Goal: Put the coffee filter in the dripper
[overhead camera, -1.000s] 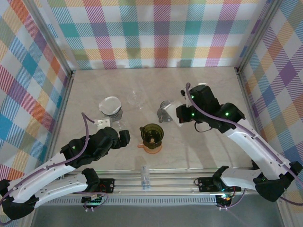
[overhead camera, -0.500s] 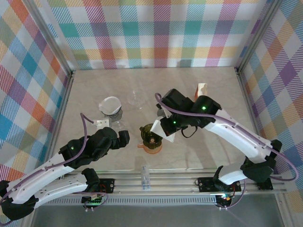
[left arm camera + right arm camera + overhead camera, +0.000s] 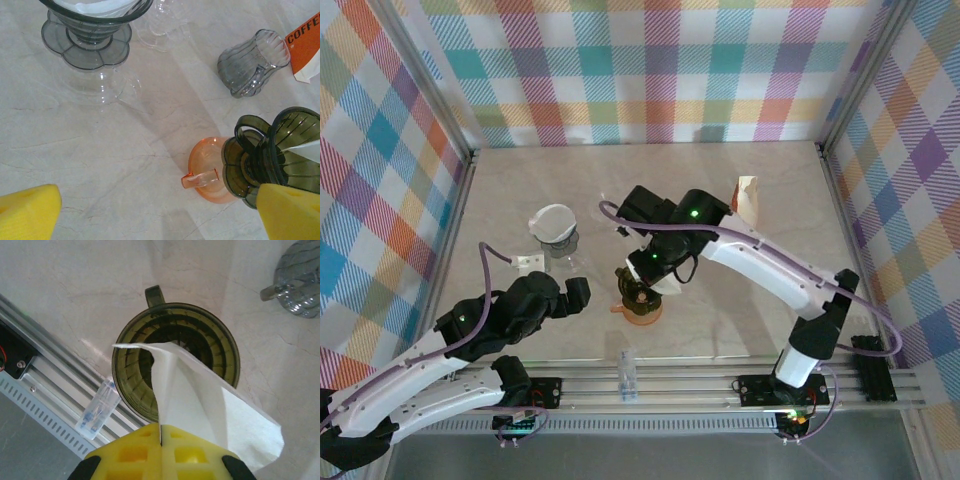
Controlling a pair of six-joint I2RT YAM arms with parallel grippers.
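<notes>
My right gripper (image 3: pixel 161 434) is clamped on the coffee filter (image 3: pixel 200 400), over the dripper (image 3: pixel 131 371); my left gripper (image 3: pixel 157 212) gapes wide, empty, to its left.

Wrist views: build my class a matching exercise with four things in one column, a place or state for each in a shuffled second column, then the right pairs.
1. coffee filter
2. olive dripper
3. grey dripper
4. ribbed grey cup

A. beside the orange packet
B. standing on an orange cup
C. pinched in the right gripper
D. lined with white paper

Pairs: 1-C, 2-B, 3-D, 4-A
</notes>
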